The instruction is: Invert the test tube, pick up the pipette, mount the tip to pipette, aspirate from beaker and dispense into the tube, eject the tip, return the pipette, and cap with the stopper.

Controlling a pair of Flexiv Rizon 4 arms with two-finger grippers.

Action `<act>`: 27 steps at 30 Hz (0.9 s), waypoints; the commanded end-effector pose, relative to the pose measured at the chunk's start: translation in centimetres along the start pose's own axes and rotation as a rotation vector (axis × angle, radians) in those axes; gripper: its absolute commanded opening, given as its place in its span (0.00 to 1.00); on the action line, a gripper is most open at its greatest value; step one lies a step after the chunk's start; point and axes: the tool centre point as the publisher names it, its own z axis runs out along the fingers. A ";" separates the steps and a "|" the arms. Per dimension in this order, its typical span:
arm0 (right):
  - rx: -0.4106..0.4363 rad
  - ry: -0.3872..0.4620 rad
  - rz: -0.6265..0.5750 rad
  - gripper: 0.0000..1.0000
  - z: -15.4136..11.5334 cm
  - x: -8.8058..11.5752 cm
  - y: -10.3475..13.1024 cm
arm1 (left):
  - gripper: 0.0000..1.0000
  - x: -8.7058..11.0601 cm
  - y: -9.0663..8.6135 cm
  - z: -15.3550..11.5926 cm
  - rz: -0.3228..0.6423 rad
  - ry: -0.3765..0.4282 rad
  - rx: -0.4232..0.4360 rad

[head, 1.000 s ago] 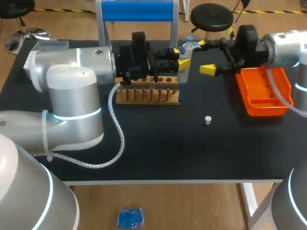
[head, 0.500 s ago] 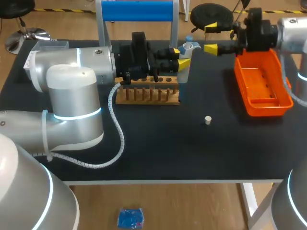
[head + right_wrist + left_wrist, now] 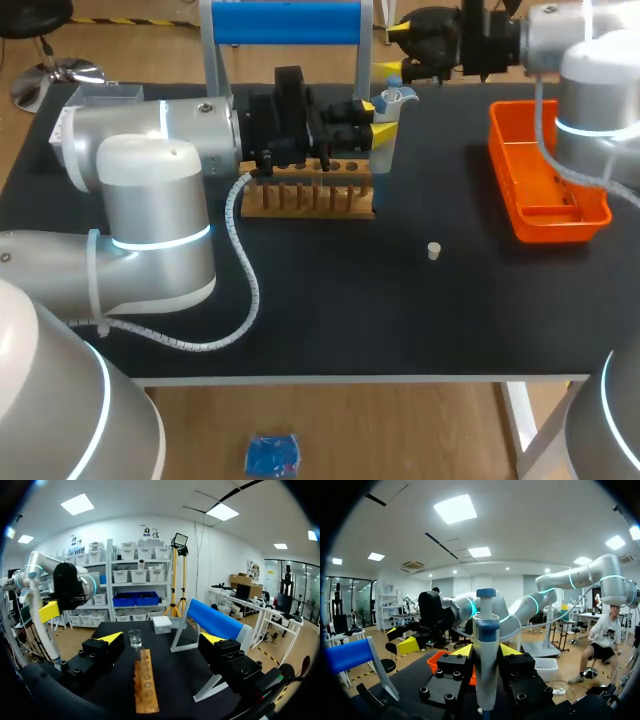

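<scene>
**Head view.** The left gripper sits in the upper centre of the frame, over the right end of the wooden rack. It is clamped on the upright pipette, with one yellow-tipped finger pressing each side of the white barrel. The right gripper is at the top edge, right of centre, near the pipette's head, and its fingers are spread wide apart. The stopper stands alone on the black table, right of centre and well apart from the rack. The orange tray lies at the right.

**Right wrist view.** The rack runs lengthwise ahead of the parted fingers, with a clear glass vessel at its far end.
</scene>
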 end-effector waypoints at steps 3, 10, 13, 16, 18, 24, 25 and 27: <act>0.014 0.003 0.001 1.00 3.2 -3.4 0.4 | 0.00 0.1 0.0 0.1 0.001 -0.006 0.004; 0.023 -0.012 0.003 1.00 4.5 -4.3 0.4 | 0.00 0.1 0.0 0.1 0.001 -0.006 0.004; 0.025 -0.015 0.002 1.00 5.1 -4.5 0.5 | 0.00 0.1 0.0 0.1 0.001 -0.006 0.004; 0.027 -0.015 0.002 1.00 5.4 -4.5 0.6 | 0.00 0.1 0.0 0.1 0.001 -0.006 0.004; 0.030 -0.009 0.000 1.00 5.6 -4.5 0.8 | 0.00 0.1 0.0 0.1 0.001 -0.006 0.004; 0.030 -0.012 -0.003 1.00 5.6 -4.4 0.9 | 0.00 0.1 0.0 0.1 0.001 -0.006 0.004; 0.030 -0.012 -0.003 1.00 5.6 -4.4 0.9 | 0.00 0.1 0.0 0.1 0.001 -0.006 0.004; 0.030 -0.012 -0.003 1.00 5.6 -4.4 0.9 | 0.00 0.1 0.0 0.1 0.001 -0.006 0.004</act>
